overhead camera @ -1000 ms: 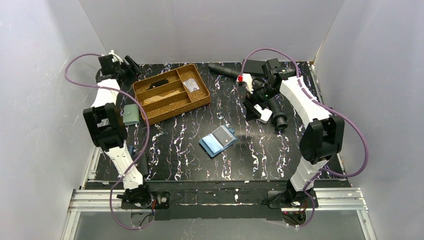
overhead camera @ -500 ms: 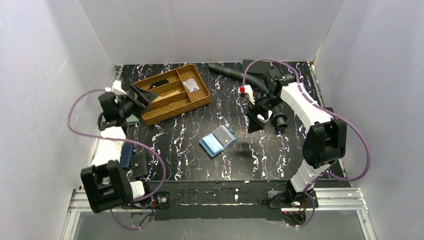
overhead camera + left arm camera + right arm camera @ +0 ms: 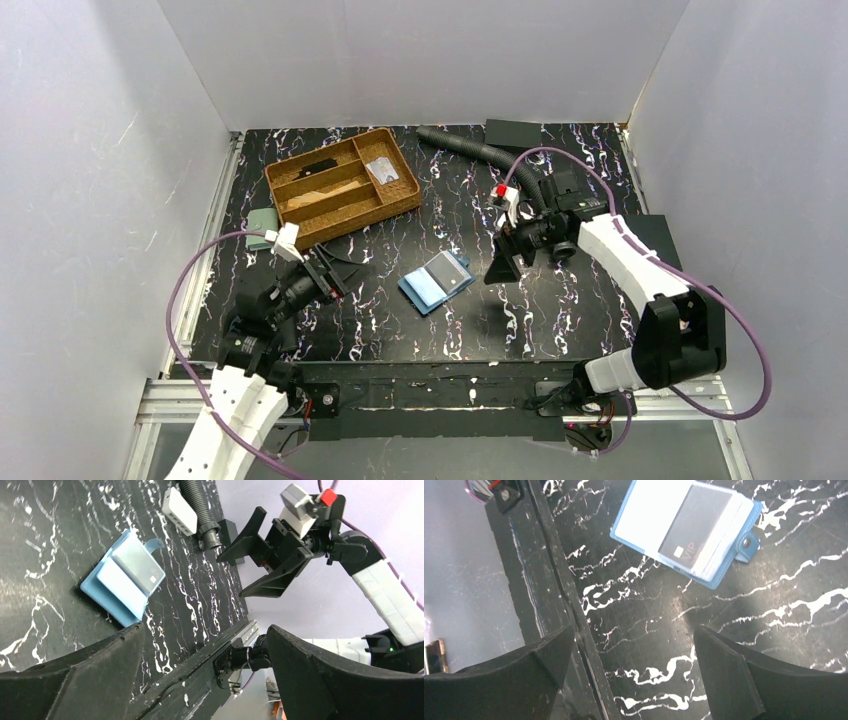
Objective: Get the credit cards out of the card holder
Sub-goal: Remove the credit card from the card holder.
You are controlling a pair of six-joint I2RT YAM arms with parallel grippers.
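Note:
The teal-blue card holder (image 3: 436,281) lies open and flat in the middle of the black marbled table. A dark grey card (image 3: 448,273) sits in its right half, over the edges of paler cards in the slots. The holder (image 3: 684,527) and the dark card (image 3: 696,525) also show in the right wrist view, and the holder (image 3: 125,582) in the left wrist view. My left gripper (image 3: 338,268) is open and empty, high at the holder's left. My right gripper (image 3: 498,268) is open and empty, above the table just right of the holder. Both wrist views show wide-apart jaws: the left gripper (image 3: 205,630) and the right gripper (image 3: 634,630).
A wicker divider tray (image 3: 343,186) stands at the back left, with a pale green pouch (image 3: 262,222) beside it. A black corrugated hose (image 3: 470,148) runs along the back. A white rounded box (image 3: 180,511) lies near the hose end. The table's front rail (image 3: 430,385) is close.
My left arm has swung from the back left corner down to the front left, its gripper now facing the holder. My right gripper has moved forward and closer to the holder.

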